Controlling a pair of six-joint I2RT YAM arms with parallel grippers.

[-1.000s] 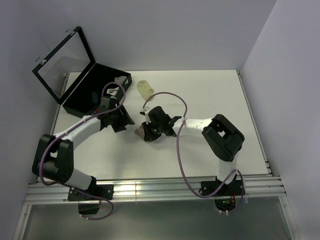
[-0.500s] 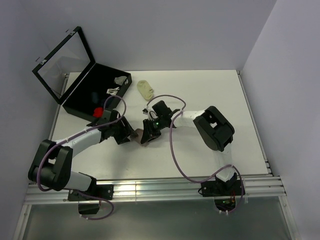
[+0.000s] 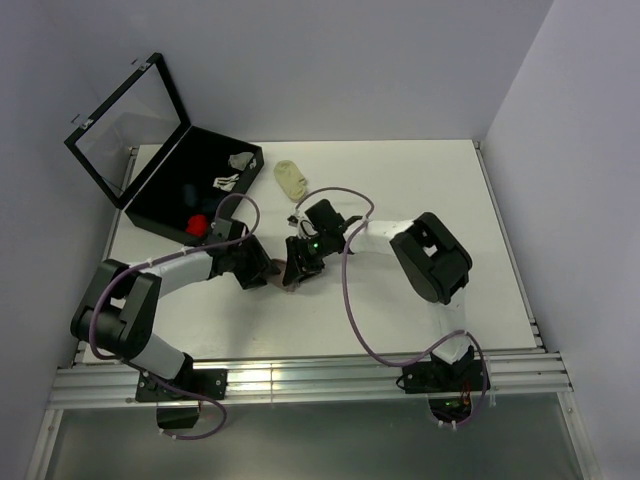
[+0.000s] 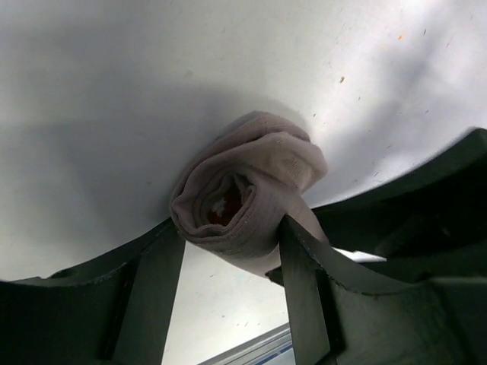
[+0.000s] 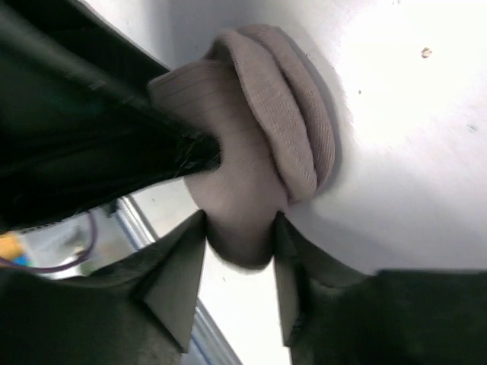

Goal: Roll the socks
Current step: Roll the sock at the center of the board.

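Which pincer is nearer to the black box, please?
Left. The left pincer is out on the table, to the right of the box's near corner; the right pincer is farther to the right, on the other side of the rolled sock between them.

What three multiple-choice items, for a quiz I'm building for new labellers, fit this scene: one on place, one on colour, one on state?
1. Where does the pale-yellow sock lie? A in the black case; B on the table beside it; C on the lid.
2. What colour is the rolled sock? A navy; B green; C dusty pink.
3. How is the case lid? A raised open; B shut; C missing.
1B: it lies on the table next to the case. 2C: both wrist views show pink fabric. 3A: the lid stands up.
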